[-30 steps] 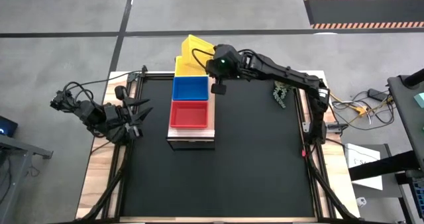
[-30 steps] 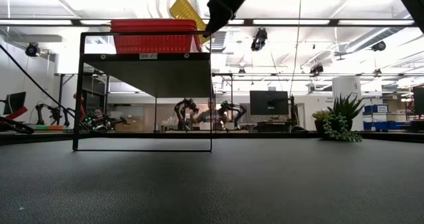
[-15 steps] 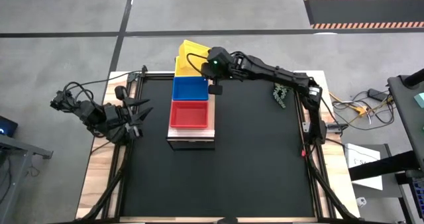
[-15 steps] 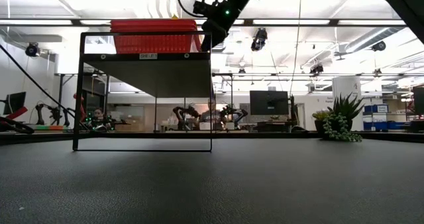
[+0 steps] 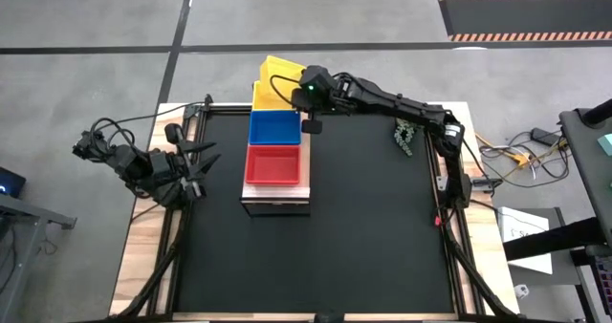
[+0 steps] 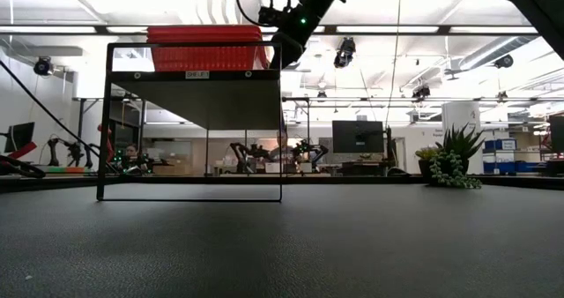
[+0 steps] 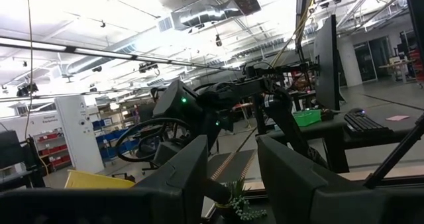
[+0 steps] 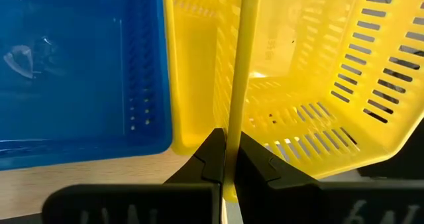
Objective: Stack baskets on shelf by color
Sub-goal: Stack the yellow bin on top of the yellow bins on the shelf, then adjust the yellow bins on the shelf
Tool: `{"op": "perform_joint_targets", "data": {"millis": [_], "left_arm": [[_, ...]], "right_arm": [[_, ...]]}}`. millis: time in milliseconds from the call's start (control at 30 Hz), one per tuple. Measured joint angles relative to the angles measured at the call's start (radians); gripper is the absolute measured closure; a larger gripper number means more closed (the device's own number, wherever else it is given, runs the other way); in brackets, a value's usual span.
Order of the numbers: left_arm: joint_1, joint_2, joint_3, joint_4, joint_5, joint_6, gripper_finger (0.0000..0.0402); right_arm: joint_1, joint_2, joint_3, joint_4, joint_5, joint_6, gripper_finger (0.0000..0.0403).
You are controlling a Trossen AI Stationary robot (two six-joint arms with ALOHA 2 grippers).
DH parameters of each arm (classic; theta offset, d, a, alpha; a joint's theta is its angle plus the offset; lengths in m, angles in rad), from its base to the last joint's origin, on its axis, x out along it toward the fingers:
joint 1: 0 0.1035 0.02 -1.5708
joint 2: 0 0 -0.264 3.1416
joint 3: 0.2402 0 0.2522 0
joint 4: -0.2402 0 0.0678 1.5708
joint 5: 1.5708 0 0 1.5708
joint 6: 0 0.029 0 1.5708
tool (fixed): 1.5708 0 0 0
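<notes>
Yellow basket (image 8: 311, 85), pinched by its rim in the closed right gripper (image 8: 230, 159), hung tilted over the shelf (image 5: 306, 175) end and risked snagging the stack below.

We see a black worktop (image 5: 316, 256) with pale wooden edges on a grey floor (image 5: 96, 17). A potted plant (image 6: 450, 167) stands at its far right side, with a dark monitor (image 6: 357, 137) in the room beyond.

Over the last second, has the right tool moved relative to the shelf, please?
Yes. In the high view the right tool, shut on the tilted yellow basket, has shifted slightly left and toward the far end of the shelf.
</notes>
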Motion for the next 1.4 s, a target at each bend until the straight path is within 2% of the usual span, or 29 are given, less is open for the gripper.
{"op": "perform_joint_targets", "data": {"millis": [200,600,867,1067,1300,1400], "left_arm": [[0.000,0.000,0.000,0.000,0.000,0.001,0.0283],[0.000,0.000,0.000,0.000,0.000,0.001,0.0283],[0.000,0.000,0.000,0.000,0.000,0.001,0.0283],[0.000,0.000,0.000,0.000,0.000,0.007,0.0283],[0.000,0.000,0.000,0.000,0.000,0.008,0.0283],[0.000,0.000,0.000,0.000,0.000,0.008,0.0283]], "right_arm": [[0.000,0.000,0.000,0.000,-0.006,0.008,0.0383],[0.000,0.000,0.000,0.000,-0.006,0.032,0.0313],[0.000,-0.004,0.006,0.000,0.002,0.026,0.0293],[-0.005,-0.028,0.038,-0.014,0.035,0.024,0.0311],[-0.066,-0.026,0.033,-0.110,0.050,0.059,0.0363],[-0.095,-0.025,0.004,-0.124,0.017,0.093,0.0384]]}}
